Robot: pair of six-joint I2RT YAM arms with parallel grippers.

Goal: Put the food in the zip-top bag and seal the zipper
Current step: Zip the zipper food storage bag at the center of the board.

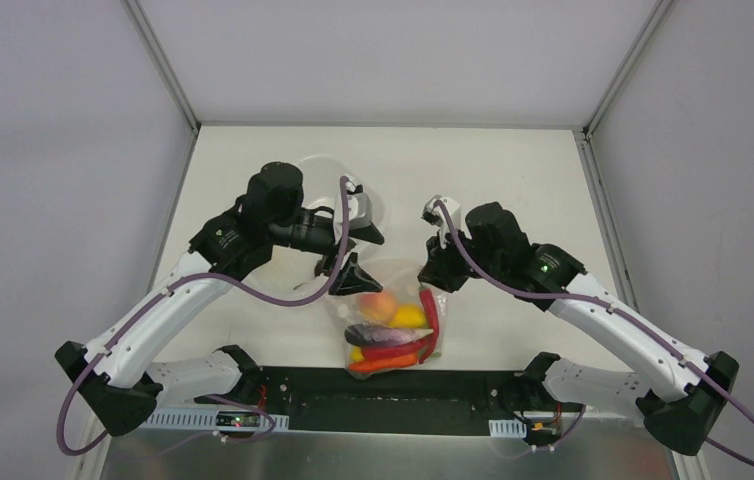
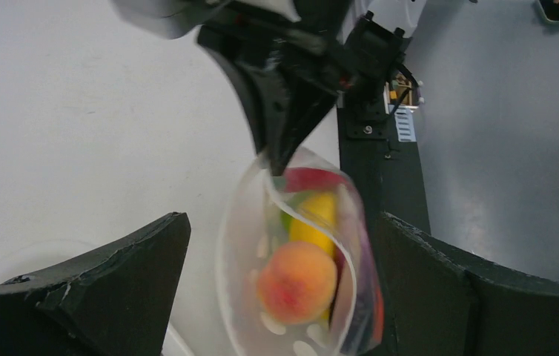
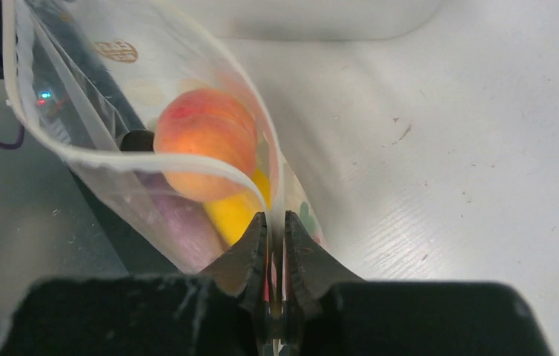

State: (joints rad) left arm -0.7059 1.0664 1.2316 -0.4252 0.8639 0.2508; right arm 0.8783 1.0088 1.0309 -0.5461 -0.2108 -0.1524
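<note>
**Counter** point(image 1: 513, 180): white. The zip-top bag point(image 1: 389, 322) is carried on it.

**Zip-top bag**: clear, dotted. It is laid between the two arms with its closed end toward their bases and its mouth turned away from them.

**Tub** point(image 1: 325, 172): a pale oval, set beyond the bag's mouth.

**Left gripper** point(image 1: 371, 260): spread wide, with nothing held. It is placed at the left of the bag's mouth, one finger on each side of it. Whether the bag is touched cannot be told.

**Right gripper** point(image 3: 276, 237): pressed together on the bag's rim at the right end of the mouth, which is held up and open by it.

**Food**: all inside the bag.
- A peach point(image 3: 206, 141) is nearest the mouth.
- A yellow piece point(image 2: 319, 215) is behind the peach.
- A red chilli point(image 1: 430, 315) is along the bag's right side.
- A dark purple piece point(image 1: 378, 335) and an orange piece point(image 1: 378, 365) are toward the closed end.
- No food is seen outside the bag.

**Zipper** point(image 3: 113, 159): a thin strip along the mouth, parted in a wide loop.

**Progress**: the filling is judged done. The sealing is not yet begun, and the whole strip is left to be pressed shut.
</note>
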